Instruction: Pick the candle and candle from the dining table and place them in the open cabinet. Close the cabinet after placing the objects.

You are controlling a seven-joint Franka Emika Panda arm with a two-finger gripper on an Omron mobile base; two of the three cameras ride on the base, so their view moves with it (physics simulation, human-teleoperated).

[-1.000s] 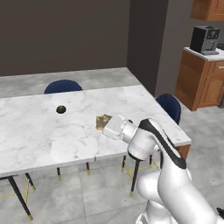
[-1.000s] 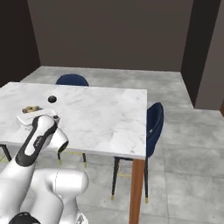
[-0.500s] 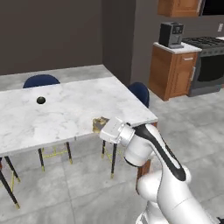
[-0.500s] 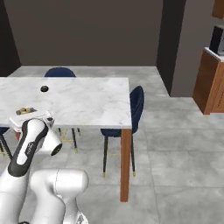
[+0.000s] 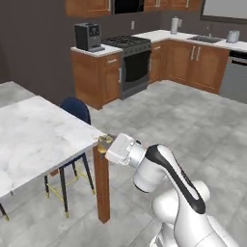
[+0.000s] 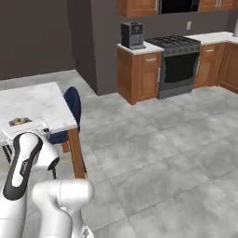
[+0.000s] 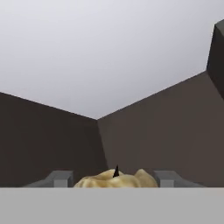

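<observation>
Holding candle (image 5: 104, 141) in tool (image 5: 107, 144), past table (image 5: 43, 140) corner

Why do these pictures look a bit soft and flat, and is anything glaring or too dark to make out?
Left base view: soft, even light, no glare, faint shadow under the dining table. Right base view: slightly blurry, the coffee machine lacks fine detail. Hand view: dim plain walls and pale ceiling; the golden candle between the claw tips is hidden below by the gripper's own grey body.

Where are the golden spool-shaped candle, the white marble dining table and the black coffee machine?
Golden spool-shaped candle (image 7: 114, 178): hand view, its lumpy top between the end effector's fingers.
White marble dining table (image 5: 34, 140): left base view, bare top.
Black coffee machine (image 6: 132, 35): right base view, front face.
</observation>
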